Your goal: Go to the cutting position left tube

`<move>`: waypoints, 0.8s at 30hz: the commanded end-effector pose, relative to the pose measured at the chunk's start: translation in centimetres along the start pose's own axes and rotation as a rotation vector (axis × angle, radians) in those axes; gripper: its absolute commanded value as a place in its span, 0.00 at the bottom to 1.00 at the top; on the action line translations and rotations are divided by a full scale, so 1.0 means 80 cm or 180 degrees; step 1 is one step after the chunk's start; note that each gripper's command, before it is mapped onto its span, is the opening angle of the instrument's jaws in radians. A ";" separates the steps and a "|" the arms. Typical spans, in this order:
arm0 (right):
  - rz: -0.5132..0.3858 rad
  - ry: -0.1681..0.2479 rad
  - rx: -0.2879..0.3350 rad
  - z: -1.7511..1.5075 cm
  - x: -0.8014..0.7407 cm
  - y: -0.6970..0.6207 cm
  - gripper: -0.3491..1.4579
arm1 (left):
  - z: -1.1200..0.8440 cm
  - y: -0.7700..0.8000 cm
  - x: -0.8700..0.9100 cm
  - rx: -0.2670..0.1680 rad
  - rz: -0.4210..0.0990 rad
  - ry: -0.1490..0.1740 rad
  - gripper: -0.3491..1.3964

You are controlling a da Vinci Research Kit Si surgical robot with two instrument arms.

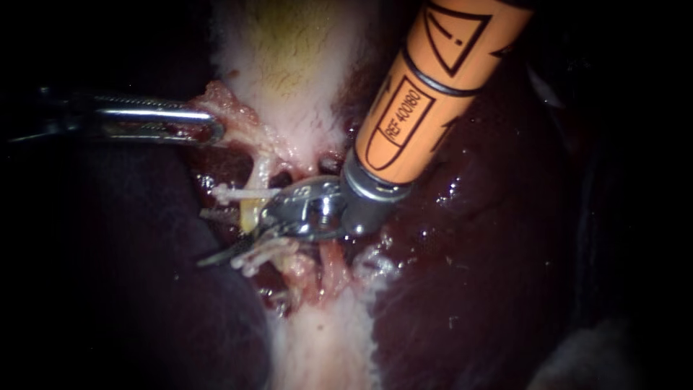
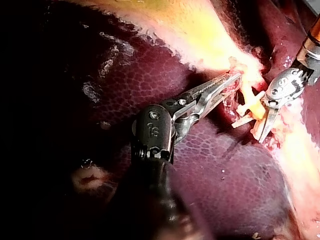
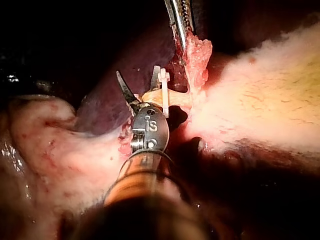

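Jaws of right instrument [image 3: 137,73] open at tube [image 3: 150,95], left instrument [image 1: 214,130] gripping tissue [image 1: 237,115]

Glossy liver [image 1: 469,289], polished metal left instrument [image 1: 215,130]

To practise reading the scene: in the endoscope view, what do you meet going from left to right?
Left instrument gripping tissue → white clip → right instrument's orange shaft → dark liver.

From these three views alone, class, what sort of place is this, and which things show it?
Probably a surgical bench: the slender left instrument and right instrument work close on a dark liver and a pale gallbladder.
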 end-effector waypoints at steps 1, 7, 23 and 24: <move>-0.0007 0.0006 0.0005 -0.0002 0.0002 -0.0002 0.91 | 0.0000 0.0000 0.0000 -0.0003 0.0000 -0.0001 0.00; 0.0025 0.0118 0.0068 -0.0012 0.0017 -0.0020 0.95 | -0.0001 -0.0002 -0.0001 -0.0006 0.0001 -0.0002 0.00; 0.0056 0.0154 0.0373 -0.0024 0.0048 -0.0049 0.91 | -0.0002 -0.0003 -0.0001 -0.0008 0.0002 -0.0003 0.00; 0.0056 0.0157 0.0365 -0.0024 0.0048 -0.0048 0.91 | -0.0002 -0.0003 -0.0001 -0.0008 0.0002 -0.0003 0.00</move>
